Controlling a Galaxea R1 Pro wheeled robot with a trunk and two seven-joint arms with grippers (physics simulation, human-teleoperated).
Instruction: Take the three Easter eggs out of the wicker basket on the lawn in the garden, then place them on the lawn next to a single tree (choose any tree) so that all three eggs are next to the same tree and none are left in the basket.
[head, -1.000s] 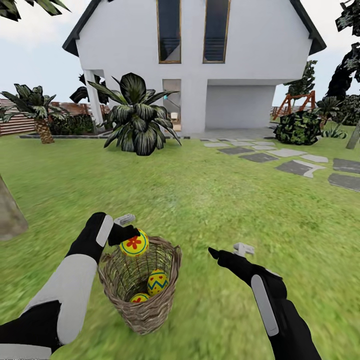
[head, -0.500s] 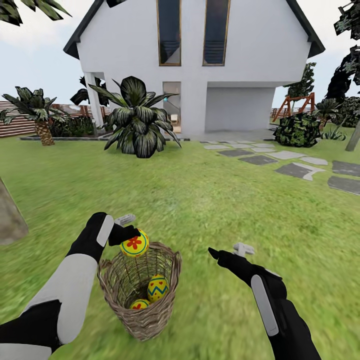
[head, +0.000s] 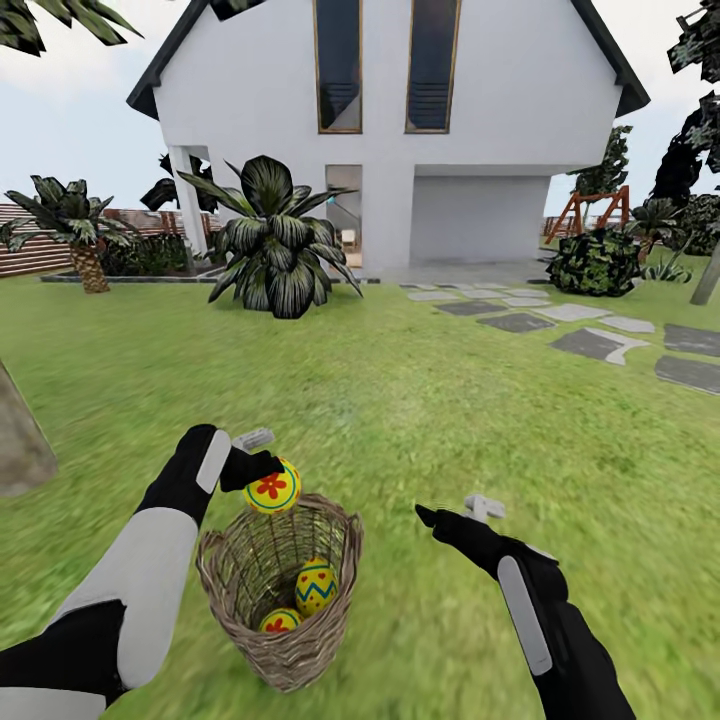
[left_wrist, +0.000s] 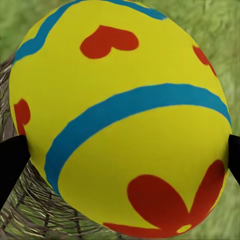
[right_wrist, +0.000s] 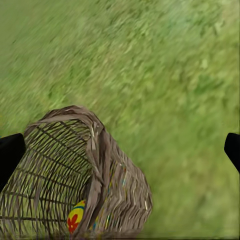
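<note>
We note a mottled green lawn (head: 420, 400) running up to a white gabled house (head: 400, 130), with grey stepping stones (head: 590, 335) at 2 o'clock, a broad dark-leaved shrub (head: 275, 245) at 11 o'clock, a short palm (head: 75, 225) before a brown slat fence (head: 30, 250) at 10 o'clock, and a grey-brown trunk (head: 18, 435) at the 9 o'clock edge.

Our left arm, white forearm into black wrist, reaches forward from 7 o'clock. Its left gripper (head: 262, 478) is clamped on 1 Easter egg (head: 271, 487), held just above the basket's far rim. In the left wrist view the held egg is smooth and glossy, yellow with curved blue bands and red petal marks, and a black fingertip (left_wrist: 11, 162) presses each flank.

Our right arm extends from 5 o'clock, black with a grey panel, wrist turned inward. The right gripper (head: 452, 515) hangs over bare grass at the basket's 3 o'clock, apart from it; its fingers (right_wrist: 9, 152) stand spread wide with nothing between them.

The wicker basket (head: 290, 640) is round, deep, open-woven in tan-brown cane, and stands tilted on the lawn at 6 o'clock. Inside we count 2 further eggs: 1 with a blue zigzag (head: 315, 585), 1 lower with a red flower (head: 279, 621). The right wrist view shows the basket's loose weave and a patch of egg through it.
</note>
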